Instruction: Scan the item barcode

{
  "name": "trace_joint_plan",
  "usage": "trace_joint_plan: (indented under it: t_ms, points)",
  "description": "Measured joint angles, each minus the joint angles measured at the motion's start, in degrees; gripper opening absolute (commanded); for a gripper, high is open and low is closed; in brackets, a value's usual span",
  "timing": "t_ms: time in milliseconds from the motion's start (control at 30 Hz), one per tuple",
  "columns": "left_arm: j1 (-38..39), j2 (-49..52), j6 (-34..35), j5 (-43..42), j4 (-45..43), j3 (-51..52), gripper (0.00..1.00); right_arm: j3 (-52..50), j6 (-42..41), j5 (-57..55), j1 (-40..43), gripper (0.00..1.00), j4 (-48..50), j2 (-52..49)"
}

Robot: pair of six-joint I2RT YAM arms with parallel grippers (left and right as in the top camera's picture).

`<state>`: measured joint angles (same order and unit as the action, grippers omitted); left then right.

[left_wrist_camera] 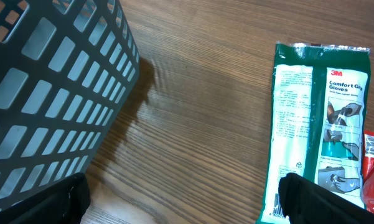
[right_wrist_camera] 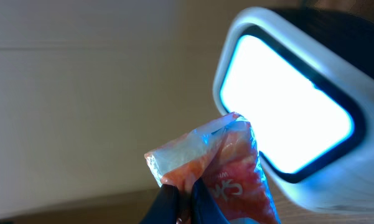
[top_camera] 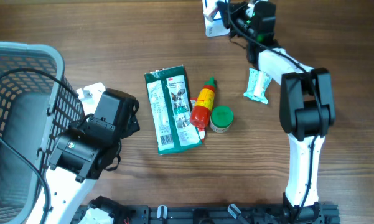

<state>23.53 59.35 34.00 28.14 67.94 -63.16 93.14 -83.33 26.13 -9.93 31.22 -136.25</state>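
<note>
Right wrist view: the right gripper (right_wrist_camera: 183,202) is pinched tight on the lower end of a crinkled orange-red plastic packet (right_wrist_camera: 221,165). Its dark jaws press together at the bottom edge of the frame with the film caught between them. The packet stands up out of the grip, its clear sealed top tilted toward the scanner (right_wrist_camera: 286,102), whose glowing white window in a pale rounded frame fills the upper right. The packet's top corner overlaps the window's lower left edge, and the film there is tinted blue. Whether a barcode faces the window I cannot tell. From overhead, this arm reaches to the far edge of the table (top_camera: 81,37), its wrist just beside the white scanner body.

The left gripper (left_wrist_camera: 187,208) holds nothing: its jaws stand wide apart, one at each bottom corner of the left wrist view. Ahead of it to the right lies a green glove pack (left_wrist_camera: 317,124), flat on the table, and to the left rises the grey mesh wall of a basket (left_wrist_camera: 50,93). Overhead, a red and yellow bottle (top_camera: 203,106) with a green cap lies along the glove pack's right edge, touching it. A round green-lidded tub (top_camera: 222,118) sits just beside the bottle, and a pale teal sachet (top_camera: 258,85) lies apart, near the right arm
</note>
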Motion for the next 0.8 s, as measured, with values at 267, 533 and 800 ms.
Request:
trace_joint_plan:
  t_ms: [267,533,800]
  points:
    - [0.0,0.0,0.0,0.0,0.0,0.0,1.0,1.3,11.5,-0.4,0.3,0.05,-7.1,0.8]
    - [0.0,0.0,0.0,0.0,0.0,0.0,1.0,1.8,30.8,-5.3,11.4,0.05,-34.4,21.5]
    - [0.0,0.0,0.0,0.1,0.0,0.0,1.0,2.4,53.3,-33.4,30.3,0.05,-55.9,30.1]
